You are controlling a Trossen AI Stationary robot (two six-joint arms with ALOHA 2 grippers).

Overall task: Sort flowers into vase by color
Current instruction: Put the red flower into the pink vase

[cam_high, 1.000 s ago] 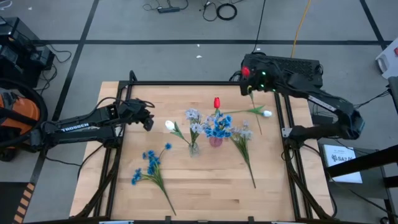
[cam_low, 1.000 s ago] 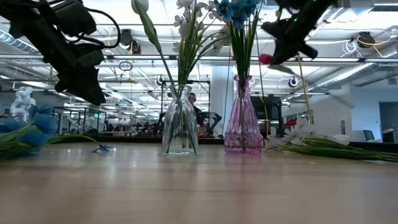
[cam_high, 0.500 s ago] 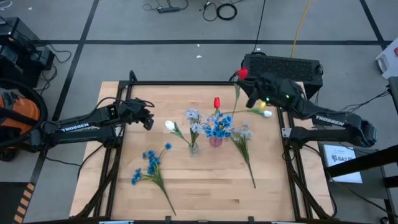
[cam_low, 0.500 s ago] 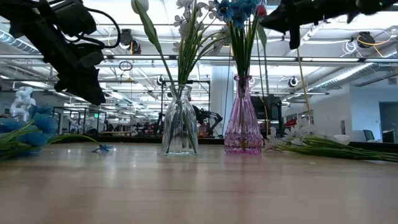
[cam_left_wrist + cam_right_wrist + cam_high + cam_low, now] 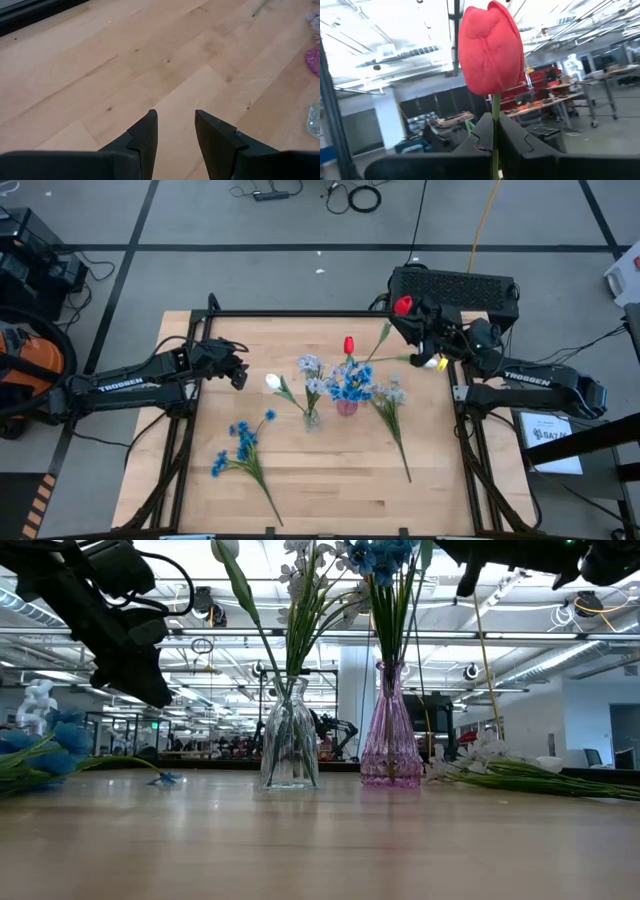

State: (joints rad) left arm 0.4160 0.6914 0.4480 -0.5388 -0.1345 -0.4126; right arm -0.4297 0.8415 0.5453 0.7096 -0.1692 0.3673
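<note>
My right gripper (image 5: pixel 417 323) is shut on a red tulip, high over the table's far right part; its bud (image 5: pixel 403 306) fills the right wrist view as bud (image 5: pixel 490 47). My left gripper (image 5: pixel 238 376) hovers open over bare wood near the left edge, shown as gripper (image 5: pixel 175 127). The pink vase (image 5: pixel 390 735) holds blue clusters (image 5: pixel 350 385) and another red tulip (image 5: pixel 348 345). The clear vase (image 5: pixel 289 740) holds lavender-white clusters (image 5: pixel 310 370) and a white tulip (image 5: pixel 273 381). A blue spray (image 5: pixel 240 445), a lavender-white spray (image 5: pixel 392 402) and a white tulip (image 5: pixel 430 362) lie on the table. My right gripper pinches the red tulip's stem (image 5: pixel 495 112) just below the bud, between its two fingers (image 5: pixel 479 131). The fingers lie roughly level, coming from the table's right side, across the stem. The tulip is lifted clear and stands upright, bud above the fingers, with its leaf (image 5: pixel 384 336) and lower stem hanging below.
A black frame rail (image 5: pixel 300 313) runs around the wooden table. A dark box (image 5: pixel 455 285) sits beyond the far right corner. Bare wood lies along the near edge (image 5: pixel 330 500) and at the far left (image 5: pixel 260 335).
My right gripper has risen out of the top of the low view and shifted a little toward the table's right and near side, tipping from pointing down to level. The red tulip has gone up with it, its bud now above the fingers.
</note>
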